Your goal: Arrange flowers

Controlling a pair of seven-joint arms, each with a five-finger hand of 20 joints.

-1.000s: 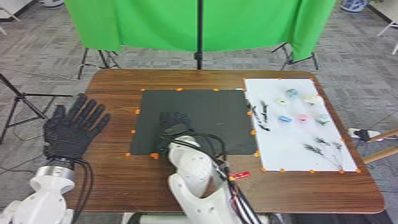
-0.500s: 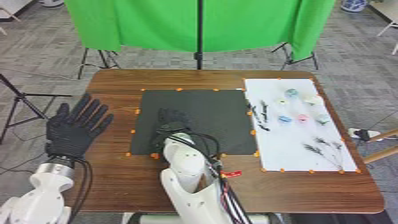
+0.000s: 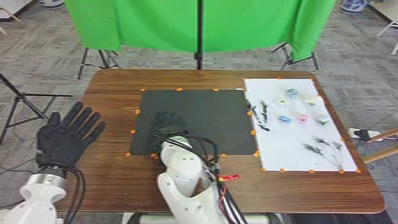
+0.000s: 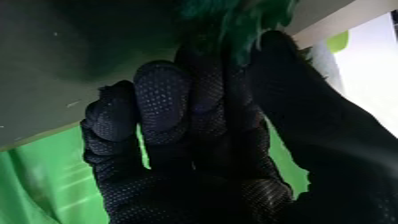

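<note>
Over the black mat (image 3: 204, 107), toward its left part, is my right hand (image 3: 168, 125). In the right wrist view, the thumb and fingers of my right hand (image 4: 209, 110) pinch dark green foliage (image 4: 235, 22); its far end is cut off. My left hand (image 3: 64, 140) is left of the mat with its fingers straight and spread. On the white sheet (image 3: 280, 137) at the right lie small flower heads, among them a pink one (image 3: 303, 118) and a blue one (image 3: 285, 119). Dark stems (image 3: 260, 115) lie along its left side, and thin dark sprigs (image 3: 326, 150) nearer the front.
Orange tape marks edge the mat and the sheet on the brown table (image 3: 293, 192). Behind the table hangs a green cloth (image 3: 249, 30) on stands. A black tripod (image 3: 31, 102) stands on the floor at the left, and wooden legs (image 3: 382, 145) are beyond the right edge.
My right hand has shifted slightly left and a little toward the front over the mat. The left hand has moved slightly left and toward the front, its fingers still spread.
</note>
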